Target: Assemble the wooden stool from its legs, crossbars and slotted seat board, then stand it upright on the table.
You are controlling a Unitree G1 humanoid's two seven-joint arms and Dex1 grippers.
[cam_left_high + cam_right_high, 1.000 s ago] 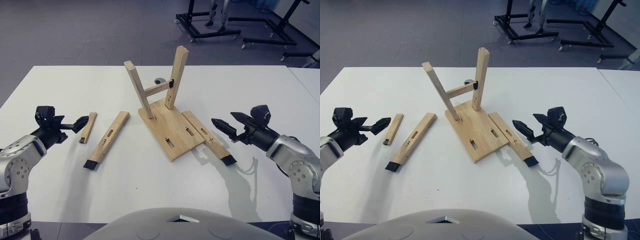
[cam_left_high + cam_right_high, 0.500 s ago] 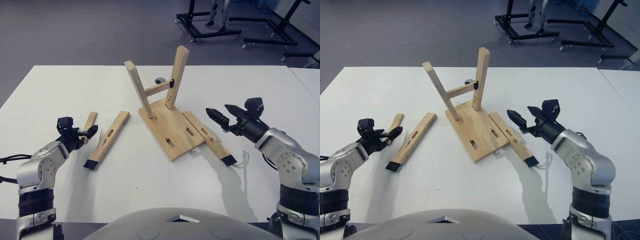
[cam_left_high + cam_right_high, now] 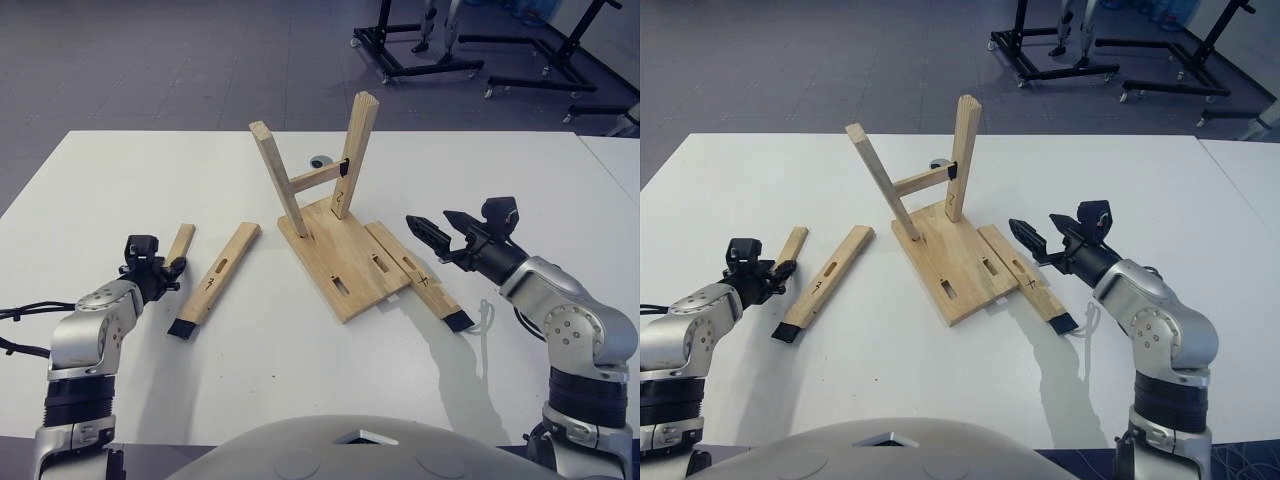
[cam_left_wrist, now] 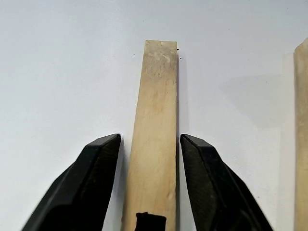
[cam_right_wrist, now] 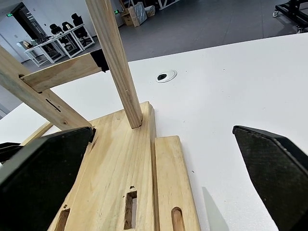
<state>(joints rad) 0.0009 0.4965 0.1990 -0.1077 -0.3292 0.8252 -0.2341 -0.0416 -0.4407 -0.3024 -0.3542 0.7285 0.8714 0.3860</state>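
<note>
While two legs [image 3: 355, 150] and one crossbar [image 3: 315, 178] are slotted into the seat board [image 3: 340, 255] just ahead of the wide-open right pincer [image 3: 430, 220], two loose legs [image 3: 215, 278] lie on the surface [image 3: 300, 380]. The left pincer [image 4: 149, 140], parted, straddles the second crossbar [image 4: 159, 86], not yet gripped.

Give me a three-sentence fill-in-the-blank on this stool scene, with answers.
The left hand sits around a short stick, fingers ____.
____ legs stand in the seat board, joined by a crossbar.
The right hand hovers open near the leg lying along the board's ____ side.
Answers: open; two; right.
</note>
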